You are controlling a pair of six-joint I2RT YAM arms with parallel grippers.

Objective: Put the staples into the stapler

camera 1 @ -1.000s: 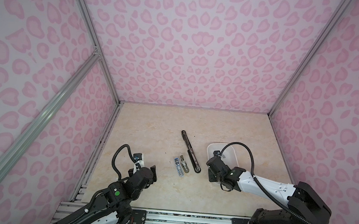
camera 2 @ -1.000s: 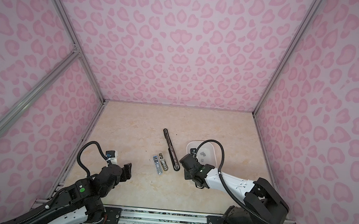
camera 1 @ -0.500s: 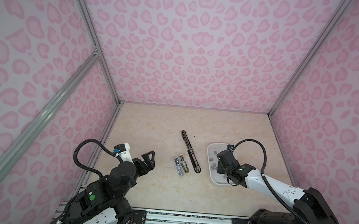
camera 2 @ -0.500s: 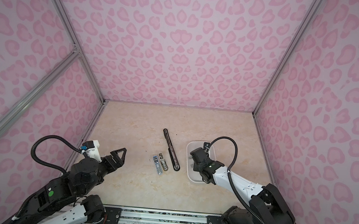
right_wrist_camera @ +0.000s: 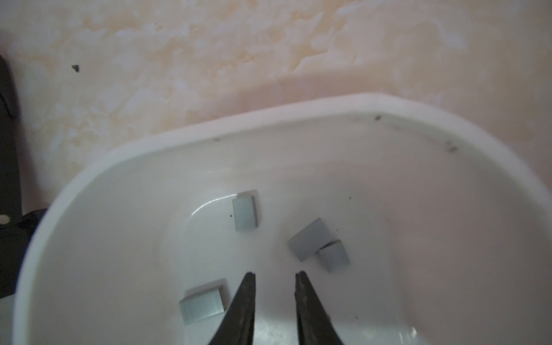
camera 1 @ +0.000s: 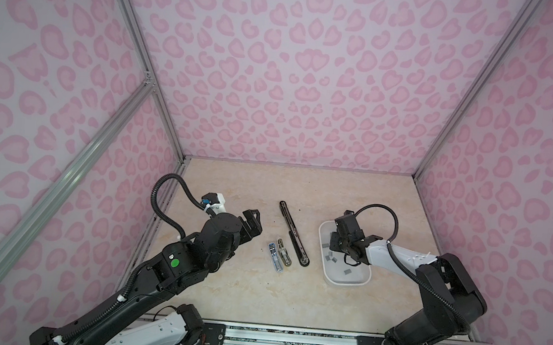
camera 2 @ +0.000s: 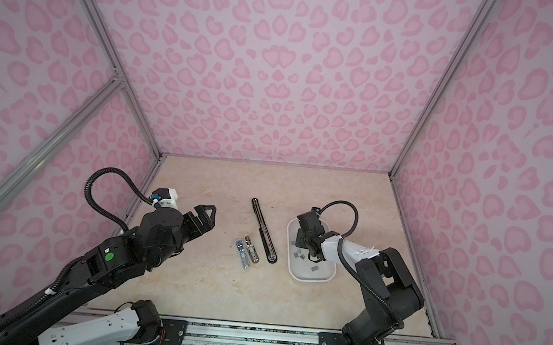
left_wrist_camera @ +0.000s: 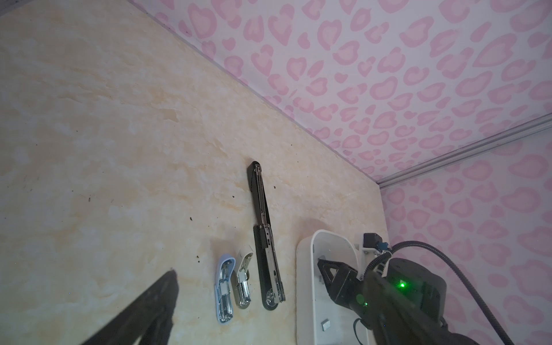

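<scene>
The right arm (camera 1: 381,256) is reaching into the white tray (camera 1: 344,283) near the counter's (camera 1: 256,299) right edge. The right jaws are hanging just above the tray floor, standing a little apart with nothing between them. The staples (right_wrist_camera: 245,213) are lying loose in this tray as small grey blocks, none of them in a stapler yet.

The coming pick is turning on one block (right_wrist_camera: 203,304). It is lying just beside the outer face of one fingertip (right_wrist_camera: 246,295), outside the gap rather than in it. Its longer side is running roughly along the line on which the jaws close. So I judge the jaws will be needing a sideways shift over it, and likely a turn or a wider spread, before closing. A touching pair (right_wrist_camera: 316,245) is lying beyond the other fingertip.

The black stapler (camera 1: 293,233) is lying folded open mid-counter, just beside the tray, with its long axis running front to back at a slight slant. The blue stapler (camera 1: 272,257) and white stapler (camera 1: 283,255) are lying next to its front end, showing their metal channels. The left arm (camera 2: 159,227) is hovering over the counter's left part with the left jaws spread wide and empty. It is well apart from the tray, so the right arm is the nearer one to the staples.
</scene>
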